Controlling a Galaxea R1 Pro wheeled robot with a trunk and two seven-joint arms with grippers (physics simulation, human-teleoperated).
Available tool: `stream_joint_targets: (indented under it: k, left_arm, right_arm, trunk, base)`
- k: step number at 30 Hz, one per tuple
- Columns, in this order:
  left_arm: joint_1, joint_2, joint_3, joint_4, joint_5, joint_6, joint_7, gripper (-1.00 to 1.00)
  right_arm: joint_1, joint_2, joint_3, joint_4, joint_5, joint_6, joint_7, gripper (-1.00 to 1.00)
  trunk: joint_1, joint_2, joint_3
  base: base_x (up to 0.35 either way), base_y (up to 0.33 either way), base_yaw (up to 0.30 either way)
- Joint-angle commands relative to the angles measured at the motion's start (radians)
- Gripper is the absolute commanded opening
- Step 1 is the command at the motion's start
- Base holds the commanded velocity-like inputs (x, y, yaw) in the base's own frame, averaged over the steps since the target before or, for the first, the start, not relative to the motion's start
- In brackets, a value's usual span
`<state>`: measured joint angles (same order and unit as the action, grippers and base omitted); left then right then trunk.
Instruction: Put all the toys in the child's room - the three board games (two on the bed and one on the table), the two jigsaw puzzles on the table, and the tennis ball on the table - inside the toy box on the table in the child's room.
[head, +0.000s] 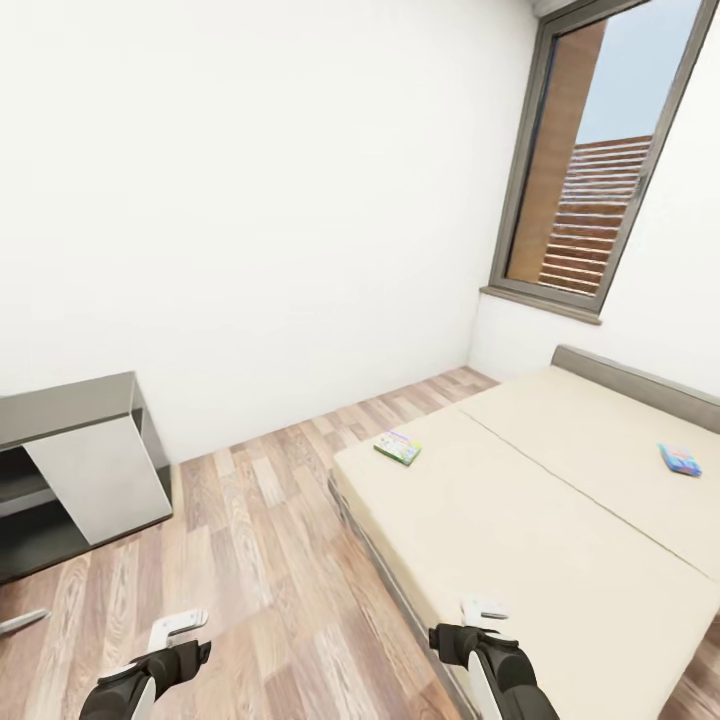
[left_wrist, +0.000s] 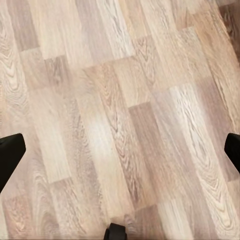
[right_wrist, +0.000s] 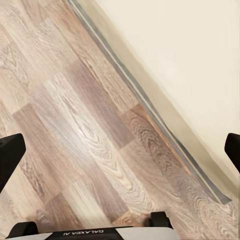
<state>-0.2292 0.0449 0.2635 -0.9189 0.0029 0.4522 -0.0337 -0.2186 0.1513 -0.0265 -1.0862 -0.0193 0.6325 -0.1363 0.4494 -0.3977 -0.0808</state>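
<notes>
Two board games lie on the bed (head: 520, 520). A green-edged, white-topped box (head: 397, 447) sits near the mattress's far-left corner, and a small blue box (head: 680, 459) lies close to the headboard at the right. My left gripper (head: 178, 625) hangs low over the wood floor, open, its dark fingertips (left_wrist: 10, 155) wide apart with bare planks between them. Over the bed's near edge, my right gripper (head: 485, 607) is open too, with its fingertips (right_wrist: 233, 150) spread above the floor and the frame edge (right_wrist: 150, 105). The table, toy box, jigsaw puzzles and tennis ball are out of view.
A low dark grey unit with a white panel (head: 85, 465) stands against the white wall at the left. A tall dark-framed window (head: 595, 160) is at the back right. Wood-plank floor (head: 260, 540) runs between the unit and the bed.
</notes>
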Motion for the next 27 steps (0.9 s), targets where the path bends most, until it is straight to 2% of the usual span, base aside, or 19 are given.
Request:
stream_joint_targets:
  k: [1,6,18,27]
  left_arm:
    - [-0.001,0.0,0.002,-0.001,0.0,0.006,-0.003,1.0]
    - [-0.001,0.0,0.002,-0.001,0.0,0.005,-0.004,1.0]
    - [-0.001,0.0,0.002,-0.001,0.001,0.005,-0.005,1.0]
    - [-0.001,0.0,0.002,-0.001,0.001,0.005,-0.005,1.0]
  right_arm:
    - [0.0,0.001,-0.001,-0.001,-0.002,0.005,-0.003,1.0]
    - [0.0,0.001,-0.001,-0.001,-0.003,0.004,-0.003,1.0]
    - [0.0,0.001,-0.002,-0.001,-0.003,0.004,-0.003,1.0]
    - [0.0,0.001,-0.001,-0.001,-0.003,0.004,-0.003,1.0]
  trunk:
    - [0.001,-0.002,-0.002]
    - [0.001,-0.002,-0.002]
    - [0.001,-0.002,-0.002]
    - [0.001,-0.002,-0.002]
  base:
    - [-0.023,-0.137,0.221]
    - [-0.009,-0.053,0.131]
    - [-0.001,-0.007,0.016]
    - [0.0,-0.162,0.001]
